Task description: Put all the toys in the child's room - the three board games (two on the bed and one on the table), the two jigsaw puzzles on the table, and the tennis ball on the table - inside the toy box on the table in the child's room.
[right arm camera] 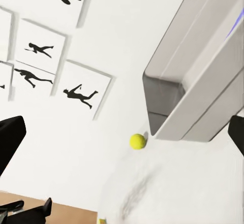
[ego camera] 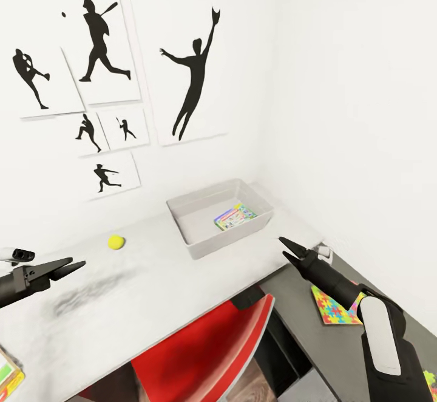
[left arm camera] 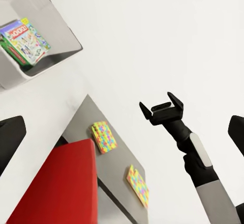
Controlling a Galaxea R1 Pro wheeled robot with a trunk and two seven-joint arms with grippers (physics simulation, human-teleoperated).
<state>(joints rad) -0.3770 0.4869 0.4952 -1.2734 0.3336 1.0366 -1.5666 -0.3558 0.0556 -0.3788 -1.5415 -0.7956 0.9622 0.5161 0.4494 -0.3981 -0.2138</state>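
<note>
Now both grippers hang apart & empty. Tennis ball (ego camera: 116, 241) sits on table (ego camera: 152, 280) ahead of left gripper (ego camera: 70, 267), near toy box (ego camera: 200, 241). Prob light, rolls easy; pinch across middle. 1 jigsaw (ego camera: 334, 310) lies under right gripper (ego camera: 291, 249): thin, likely hard to lift.

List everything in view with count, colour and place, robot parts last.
toy box: one, light grey, on the light desk top near the wall corner.
board game: one inside the toy box, colourful cover; another shows partly at the near left edge of the desk.
tennis ball: one, yellow-green, on the desk top left of the toy box, apart from it.
jigsaw puzzles: two, multicoloured, flat on the lower dark grey section; the second lies further along it.
chair: one, red, tucked at the desk.
sports pictures: six black silhouettes on the white wall.
left claw: black, open, above the desk top, empty.
right claw: black, open, above the desk's step, empty.
</note>
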